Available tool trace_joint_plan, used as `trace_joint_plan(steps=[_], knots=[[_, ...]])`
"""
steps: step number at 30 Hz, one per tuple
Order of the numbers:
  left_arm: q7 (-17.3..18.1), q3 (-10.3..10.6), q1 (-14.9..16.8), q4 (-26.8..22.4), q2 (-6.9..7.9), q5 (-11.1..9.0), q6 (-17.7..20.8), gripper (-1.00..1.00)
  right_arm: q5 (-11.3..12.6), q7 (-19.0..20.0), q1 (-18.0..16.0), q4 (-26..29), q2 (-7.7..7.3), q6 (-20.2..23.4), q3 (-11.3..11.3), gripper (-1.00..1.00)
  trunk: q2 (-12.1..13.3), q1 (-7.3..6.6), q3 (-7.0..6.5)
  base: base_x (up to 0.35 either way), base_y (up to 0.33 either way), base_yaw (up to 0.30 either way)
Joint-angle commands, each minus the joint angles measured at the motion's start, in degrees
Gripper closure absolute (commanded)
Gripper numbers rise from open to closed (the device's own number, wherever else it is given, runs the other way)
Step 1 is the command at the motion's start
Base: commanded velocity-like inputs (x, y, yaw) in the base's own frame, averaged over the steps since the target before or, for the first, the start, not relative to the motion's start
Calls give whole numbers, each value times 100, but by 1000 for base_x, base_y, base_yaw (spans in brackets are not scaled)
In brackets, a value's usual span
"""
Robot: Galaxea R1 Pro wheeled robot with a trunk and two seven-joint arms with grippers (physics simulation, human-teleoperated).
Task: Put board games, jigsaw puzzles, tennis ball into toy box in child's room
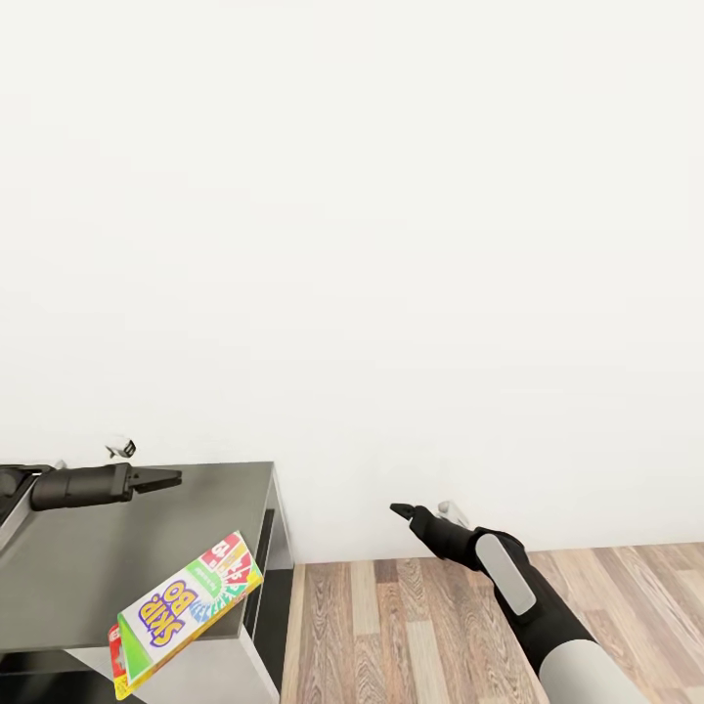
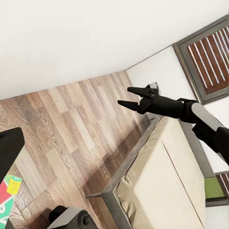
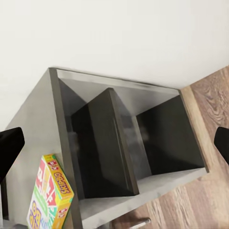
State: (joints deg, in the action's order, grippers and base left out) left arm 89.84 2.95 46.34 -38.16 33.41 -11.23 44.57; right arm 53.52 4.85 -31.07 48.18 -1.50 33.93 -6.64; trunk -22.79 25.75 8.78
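Wall fills most of the head view, white and bare above a wood floor [image 1: 411,626]. At lower left stands a dark grey table [image 1: 196,499] with open shelf compartments below its top. A Skip-Bo board game [image 1: 186,608] lies flat on the tabletop at its front edge, one corner jutting past the edge. The left gripper [image 1: 166,479] hovers above the tabletop, well apart from the box; its jaws are open and hold nothing. The right gripper [image 2: 128,96] hangs over the floor beside the table, its jaws wide open and empty. The left wrist view also shows a bed [image 2: 167,181] with a beige mattress near the right arm.
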Motion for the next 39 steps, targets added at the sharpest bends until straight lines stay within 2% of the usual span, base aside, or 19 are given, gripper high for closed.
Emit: trace_joint_plan(steps=[1,5,10,12,14,19,23,28,32,39], knots=[[16,27,7,2,9,-28,61,-100,-8,-1,-8,1,-3,17,-10,-100,-12,4,12,0,0,0],[16,32,7,2,8,-28,61,-100,-2,-14,-27,-172,2,47,-1,-100,-12,4,12,0,0,0],[16,29,7,2,0,-32,61,-100,31,105,-221,-920,24,165,14,-100,-12,4,12,0,0,0],[16,29,7,2,-1,-34,61,-100,38,239,-290,-1036,64,275,18,-100,-12,4,12,0,0,0],[16,28,7,2,-1,-41,60,-100,29,444,-335,-1099,180,448,19,-100,-12,4,12,0,0,0],[16,15,7,-2,-1,-50,55,-100,-1,554,-360,-1135,450,530,12,-100,-12,4,12,0,0,0],[16,3,7,-12,-1,-54,53,-100,6,621,-369,-1137,515,619,3,-100,-12,4,12,0,0,0],[16,-17,7,-15,0,-60,58,-100,3,591,-392,-1074,714,969,-216,-100,-12,4,12,0,0,0],[16,-27,7,-15,0,-63,65,-100,17,572,-405,-873,779,1074,-291,-100,-12,4,12,0,0,0],[16,-39,7,-16,4,-63,69,-100,15,560,-409,-807,798,1090,-310,-100,-93,48,48,0,0,0]])
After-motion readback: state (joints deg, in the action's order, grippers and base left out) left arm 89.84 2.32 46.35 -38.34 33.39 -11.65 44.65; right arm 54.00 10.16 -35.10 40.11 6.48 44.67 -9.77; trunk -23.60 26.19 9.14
